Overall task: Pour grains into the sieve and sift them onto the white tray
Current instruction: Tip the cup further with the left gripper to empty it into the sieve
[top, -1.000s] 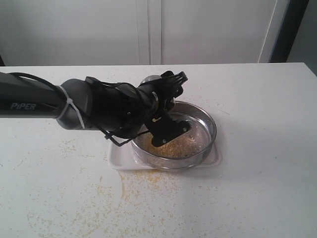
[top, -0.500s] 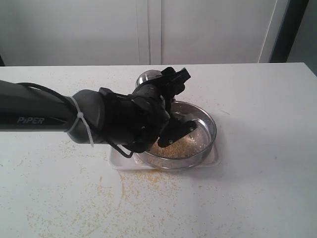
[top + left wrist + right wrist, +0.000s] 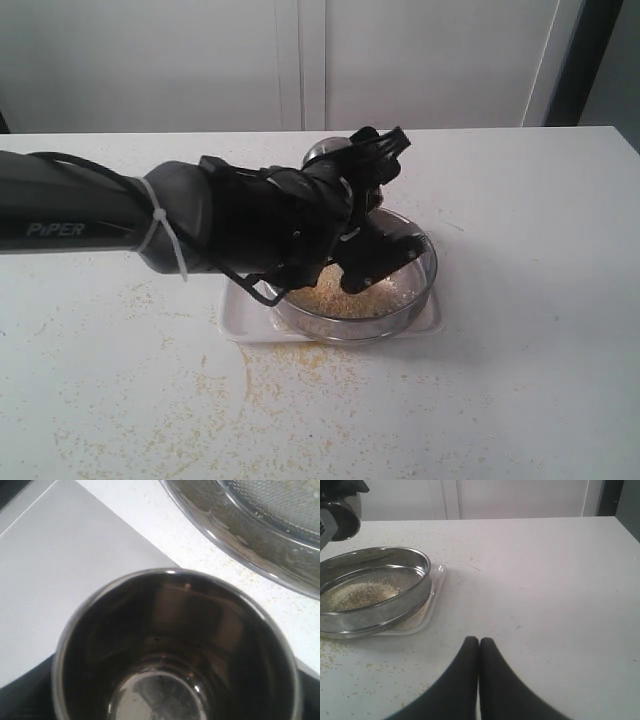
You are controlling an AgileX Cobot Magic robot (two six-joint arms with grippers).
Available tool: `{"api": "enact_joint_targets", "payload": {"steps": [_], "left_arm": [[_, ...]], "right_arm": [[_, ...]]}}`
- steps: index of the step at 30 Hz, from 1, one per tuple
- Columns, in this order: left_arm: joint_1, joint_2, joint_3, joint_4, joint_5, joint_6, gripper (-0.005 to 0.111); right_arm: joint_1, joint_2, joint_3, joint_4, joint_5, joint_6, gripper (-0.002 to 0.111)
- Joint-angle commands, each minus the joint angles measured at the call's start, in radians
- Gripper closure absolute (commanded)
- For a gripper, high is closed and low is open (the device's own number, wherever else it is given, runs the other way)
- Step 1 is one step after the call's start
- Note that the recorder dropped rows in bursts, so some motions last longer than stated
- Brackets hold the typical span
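– Two arms on your rig, yet the exterior view shows me only one. What is it doing?

– Your left arm reaches in over the sieve. Its jaws are closed on the steel cup, which is held clear of the worktop at the sieve's far rim. The sieve sits on the white tray. The grains lie as a pale heap on the mesh, partly hidden behind your wrist. Loose grains are strewn over the worktop in front of the sieve.

– And the left wrist view?

– You are looking straight down into the cup. You see dark steel walls and a shiny bottom, with only a few specks inside. Just past its lip runs the sieve's curved wall, and a speckled strip of worktop shows between the two. Only dark slivers at the cup's sides show of the jaws here, so go by the exterior view for the grip.

– Right wrist view, then?

– Your right jaws are pressed together, the fingers touching along their length with nothing between them. They are over open worktop, well apart from the sieve. From here the sieve rests on the tray, whose rounded corner sticks out beside the steel ring. The grains are heaped on the mesh inside. The cup hangs above the sieve's far side.
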Motion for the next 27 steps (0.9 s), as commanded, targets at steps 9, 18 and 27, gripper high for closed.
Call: {"api": "enact_joint_targets", "payload": {"steps": [9, 18, 27], "left_arm": [[-0.040, 0.012, -0.019, 0.060, 0.057, 0.260, 0.107], [-0.022, 0.013, -0.017, -0.062, 0.074, 0.305, 0.107], [-0.034, -0.015, -0.017, -0.181, 0.060, 0.299, 0.107]], "right_arm": [[0.003, -0.007, 0.005, 0.000, -0.004, 0.002, 0.108], [0.003, -0.007, 0.005, 0.000, -0.004, 0.002, 0.108], [0.003, -0.007, 0.005, 0.000, -0.004, 0.002, 0.108]]}}
